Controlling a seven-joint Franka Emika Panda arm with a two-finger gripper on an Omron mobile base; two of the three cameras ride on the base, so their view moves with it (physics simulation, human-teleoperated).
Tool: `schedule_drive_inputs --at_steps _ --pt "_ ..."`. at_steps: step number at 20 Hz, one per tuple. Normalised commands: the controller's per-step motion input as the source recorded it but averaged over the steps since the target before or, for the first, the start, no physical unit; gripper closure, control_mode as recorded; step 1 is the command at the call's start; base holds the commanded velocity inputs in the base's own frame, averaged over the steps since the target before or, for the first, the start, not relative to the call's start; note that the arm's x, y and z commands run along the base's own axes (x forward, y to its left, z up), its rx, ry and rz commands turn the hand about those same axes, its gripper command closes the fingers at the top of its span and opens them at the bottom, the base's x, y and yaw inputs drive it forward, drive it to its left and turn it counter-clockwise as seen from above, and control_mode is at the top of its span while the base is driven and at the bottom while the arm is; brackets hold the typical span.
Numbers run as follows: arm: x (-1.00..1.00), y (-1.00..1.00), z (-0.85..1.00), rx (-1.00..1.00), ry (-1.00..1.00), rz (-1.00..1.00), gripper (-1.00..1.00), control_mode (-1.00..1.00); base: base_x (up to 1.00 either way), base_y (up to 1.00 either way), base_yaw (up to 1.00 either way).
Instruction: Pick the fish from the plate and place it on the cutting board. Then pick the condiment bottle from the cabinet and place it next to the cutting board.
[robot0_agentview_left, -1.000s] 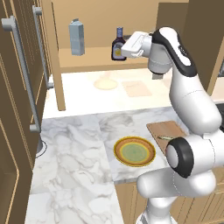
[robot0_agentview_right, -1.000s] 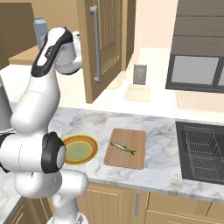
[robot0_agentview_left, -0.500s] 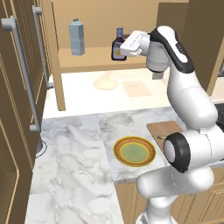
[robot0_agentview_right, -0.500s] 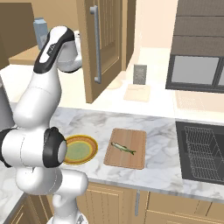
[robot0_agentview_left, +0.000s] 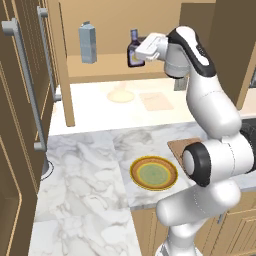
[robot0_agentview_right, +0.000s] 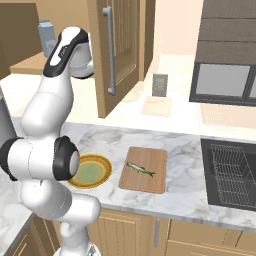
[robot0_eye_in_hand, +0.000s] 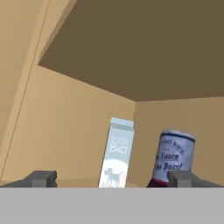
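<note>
The fish (robot0_agentview_right: 140, 169) lies on the cutting board (robot0_agentview_right: 150, 182), to the right of the plate (robot0_agentview_right: 101, 162), which has nothing on it. In the left base view the plate (robot0_agentview_left: 154, 173) shows whole, and the arm hides most of the cutting board (robot0_agentview_left: 178, 144). The condiment bottle (robot0_agentview_left: 132, 56) stands on the cabinet (robot0_agentview_left: 100, 67) shelf. My gripper (robot0_agentview_left: 139, 53) is raised to the shelf, right beside the bottle, open and holding nothing. In the hand view the condiment bottle (robot0_eye_in_hand: 173, 156) stands just behind my right fingertip (robot0_eye_in_hand: 181, 178), off to the right of the gripper (robot0_eye_in_hand: 111, 179).
A tall grey-blue carton (robot0_agentview_left: 87, 42) stands on the same shelf, left of the bottle, and appears as the carton (robot0_eye_in_hand: 116, 153) ahead of the hand. An open cabinet door (robot0_agentview_right: 112, 50) hangs right of the arm. A cooktop (robot0_agentview_right: 232, 172) lies at the counter's right end.
The hand has edged a little further left and up toward the bottle on the shelf. The jaws stay open. Fish, plate and board have not moved.
</note>
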Motion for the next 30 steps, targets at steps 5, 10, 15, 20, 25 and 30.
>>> schedule_drive_inputs --at_steps 5,10,15,20,25,30 --pt "0.20 0.00 0.00 0.00 0.00 0.00 -1.00 -1.00 0.00 0.00 0.00" --pt "0.11 0.00 0.02 0.01 0.00 0.00 -1.00 -1.00 0.00 0.00 0.00" --pt "0.02 0.00 0.05 0.01 0.00 0.00 -1.00 -1.00 0.00 0.00 0.00" --pt "0.00 0.00 0.08 0.01 0.00 -0.01 -1.00 -1.00 0.00 0.00 0.00" --pt "0.00 -0.02 0.10 0.00 0.00 -0.02 -1.00 -1.00 0.00 0.00 0.00" --pt "0.00 -0.08 0.08 0.00 0.00 -0.03 -1.00 -1.00 0.00 0.00 0.00"
